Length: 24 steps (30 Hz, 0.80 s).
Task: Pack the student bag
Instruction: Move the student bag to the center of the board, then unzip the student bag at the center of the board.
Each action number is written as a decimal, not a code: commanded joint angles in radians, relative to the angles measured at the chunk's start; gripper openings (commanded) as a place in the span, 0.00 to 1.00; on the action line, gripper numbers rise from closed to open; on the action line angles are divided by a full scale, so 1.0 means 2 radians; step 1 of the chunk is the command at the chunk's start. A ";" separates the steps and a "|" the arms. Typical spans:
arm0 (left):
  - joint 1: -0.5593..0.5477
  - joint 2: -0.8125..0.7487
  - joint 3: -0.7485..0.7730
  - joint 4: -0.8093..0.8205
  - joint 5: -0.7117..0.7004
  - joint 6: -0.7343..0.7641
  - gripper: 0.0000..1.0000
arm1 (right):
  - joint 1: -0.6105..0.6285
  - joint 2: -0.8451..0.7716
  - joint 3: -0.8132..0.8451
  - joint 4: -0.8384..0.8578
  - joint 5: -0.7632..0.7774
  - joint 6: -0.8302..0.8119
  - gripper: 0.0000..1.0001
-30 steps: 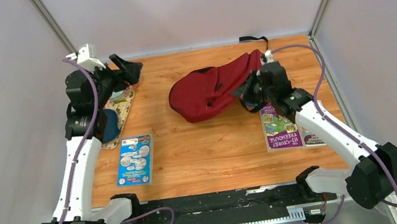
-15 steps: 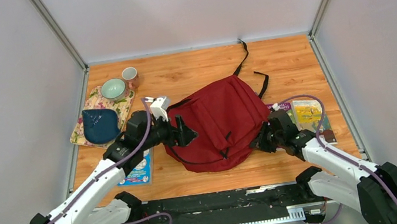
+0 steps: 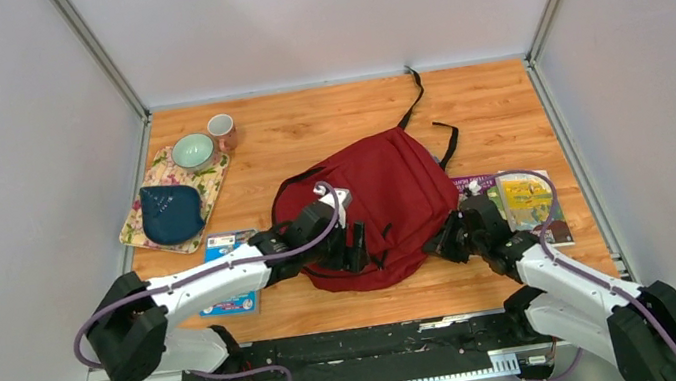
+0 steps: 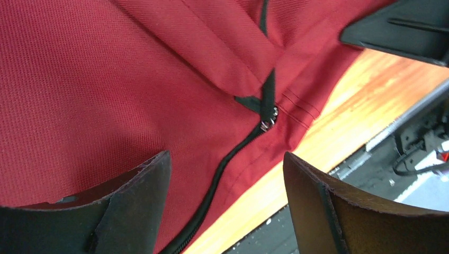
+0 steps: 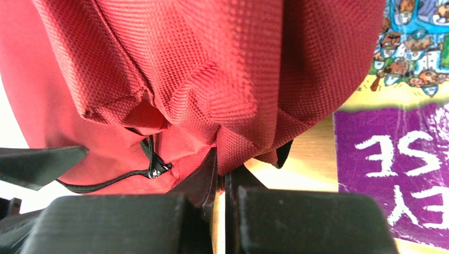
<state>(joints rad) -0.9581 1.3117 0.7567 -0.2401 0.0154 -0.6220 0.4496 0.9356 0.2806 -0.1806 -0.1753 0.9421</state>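
Fabric at the near right edge of the student bag [image 3: 393,182] is pinched in your right jaws, fully closed. Your left jaws stand wide apart over its zipper pull [image 4: 268,123], holding nothing. The bag lies flat mid-surface [image 3: 304,125], that zipper closed, contents hidden.

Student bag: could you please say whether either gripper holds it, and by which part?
The right gripper pinches a fold at the near right edge of the student bag; the left gripper, open, holds nothing.

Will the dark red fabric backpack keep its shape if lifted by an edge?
Probably not: the dark red fabric backpack bunches into folds where the right gripper pinches its edge. It lies slumped, likely light. Coarse weave should resist slipping.
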 commanded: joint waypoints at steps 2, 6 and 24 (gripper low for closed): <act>-0.009 0.037 0.020 0.049 -0.028 -0.035 0.81 | 0.003 -0.032 -0.022 0.015 -0.011 0.008 0.01; -0.027 0.073 0.044 0.057 -0.025 -0.030 0.80 | 0.002 -0.044 -0.028 0.010 -0.017 0.002 0.01; -0.057 0.179 0.115 0.021 -0.016 -0.020 0.56 | 0.004 -0.051 -0.012 -0.008 -0.021 -0.009 0.01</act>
<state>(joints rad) -1.0706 1.6485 0.9310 -0.1879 -0.0223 -0.6670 0.4496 0.8497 0.2325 -0.1719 -0.1970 0.9455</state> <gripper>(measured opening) 0.601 0.021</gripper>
